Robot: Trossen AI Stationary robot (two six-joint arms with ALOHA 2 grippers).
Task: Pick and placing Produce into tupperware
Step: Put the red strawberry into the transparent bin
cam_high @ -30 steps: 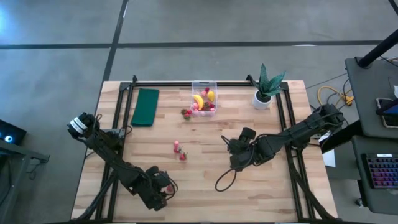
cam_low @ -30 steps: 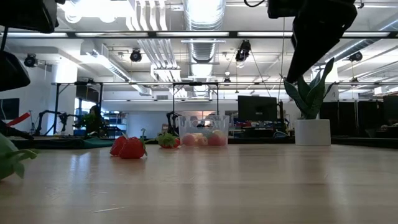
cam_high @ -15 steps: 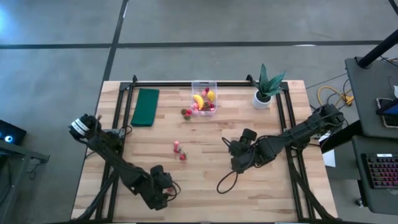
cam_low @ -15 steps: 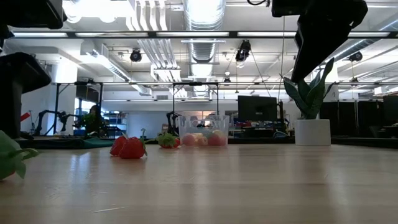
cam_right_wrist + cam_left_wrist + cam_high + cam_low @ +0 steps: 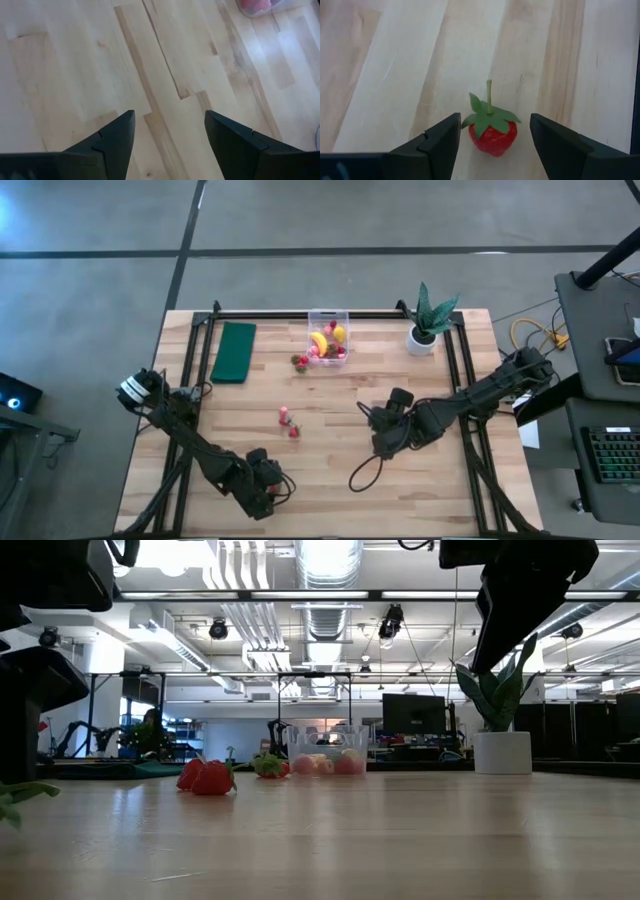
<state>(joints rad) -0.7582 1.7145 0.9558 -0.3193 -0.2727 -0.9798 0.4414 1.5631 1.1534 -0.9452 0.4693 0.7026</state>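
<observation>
A red strawberry (image 5: 492,131) with green leaves and a stem lies on the wood near the table's near left. My left gripper (image 5: 494,135) (image 5: 268,490) is open, one finger on each side of the strawberry and apart from it. The clear tupperware (image 5: 328,340) at the far middle holds a banana, a lemon and strawberries. Two strawberries lie just outside the tupperware, and two more (image 5: 289,423) lie mid-table. My right gripper (image 5: 170,130) (image 5: 380,444) hangs open over bare wood, right of centre.
A dark green pad (image 5: 234,351) lies at the far left and a white potted plant (image 5: 428,325) stands at the far right. Black frame rails run along both table sides. A black cable loop (image 5: 362,472) lies by the right arm.
My left gripper has sunk toward the strawberry at the near left and shifted slightly toward the table's right. In the low view its finger now hides most of the strawberry's green leaves.
</observation>
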